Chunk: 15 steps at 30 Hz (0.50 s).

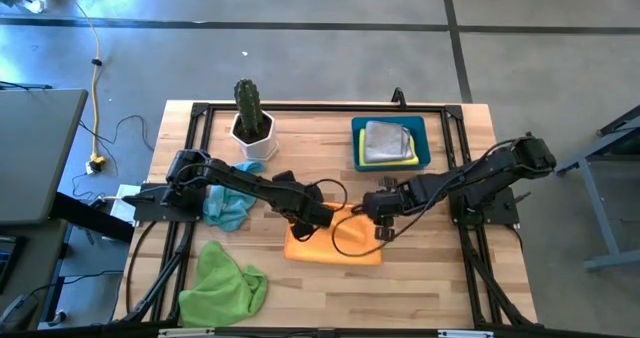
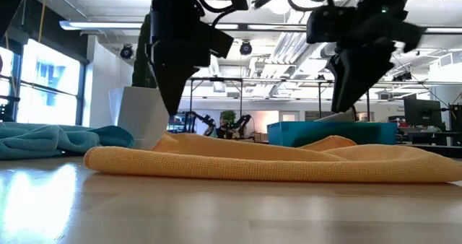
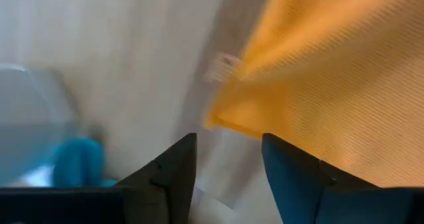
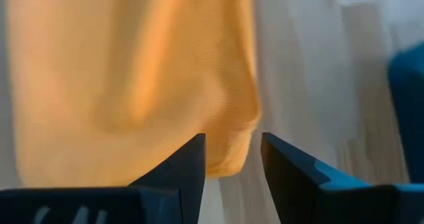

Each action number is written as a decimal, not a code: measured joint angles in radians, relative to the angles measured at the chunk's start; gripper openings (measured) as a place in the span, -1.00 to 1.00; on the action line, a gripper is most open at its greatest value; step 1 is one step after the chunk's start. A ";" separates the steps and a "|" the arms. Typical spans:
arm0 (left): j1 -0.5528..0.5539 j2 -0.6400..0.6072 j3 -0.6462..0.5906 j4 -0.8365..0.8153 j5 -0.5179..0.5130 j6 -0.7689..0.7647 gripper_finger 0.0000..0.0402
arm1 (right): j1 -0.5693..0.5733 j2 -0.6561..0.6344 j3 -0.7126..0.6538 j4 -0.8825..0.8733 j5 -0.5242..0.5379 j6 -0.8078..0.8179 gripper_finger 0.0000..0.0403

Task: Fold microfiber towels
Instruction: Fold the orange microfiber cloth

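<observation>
An orange towel (image 1: pixel 335 240) lies folded over and flat on the wooden table (image 1: pixel 420 278), near its middle. My left gripper (image 3: pixel 228 141) hovers open just above the towel's far left corner (image 3: pixel 225 114). My right gripper (image 4: pixel 232 139) hovers open above its far right corner (image 4: pixel 232 151). In the low view both stand a little clear of the cloth (image 2: pixel 274 161), and nothing is between either pair of fingers. A light blue towel (image 1: pixel 228 206) lies crumpled at the left. A lime green towel (image 1: pixel 222 283) lies bunched near the front left.
A blue bin (image 1: pixel 392 158) at the far right holds a grey towel (image 1: pixel 388 140) on a yellow one (image 1: pixel 366 162). A cactus in a white pot (image 1: pixel 250 118) stands at the far left. Bare wood lies in front of the orange towel.
</observation>
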<state>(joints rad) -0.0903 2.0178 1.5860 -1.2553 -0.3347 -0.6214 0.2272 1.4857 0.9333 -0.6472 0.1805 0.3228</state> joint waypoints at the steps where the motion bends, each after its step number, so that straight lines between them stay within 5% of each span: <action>1: -0.003 0.000 0.000 0.000 0.043 -0.002 -0.19 | -0.006 0.000 0.000 0.000 0.011 0.037 -0.32; 7: -0.058 0.000 0.000 0.071 0.314 0.051 -0.25 | -0.060 0.022 0.000 0.001 0.033 0.252 -0.32; 15: -0.124 0.000 0.000 0.168 0.289 0.043 -0.32 | -0.075 0.141 0.000 0.060 -0.044 0.282 -0.32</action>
<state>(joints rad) -0.2141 2.0178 1.5864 -1.0870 -0.0453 -0.5786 0.1522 1.6269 0.9333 -0.5872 0.1361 0.6052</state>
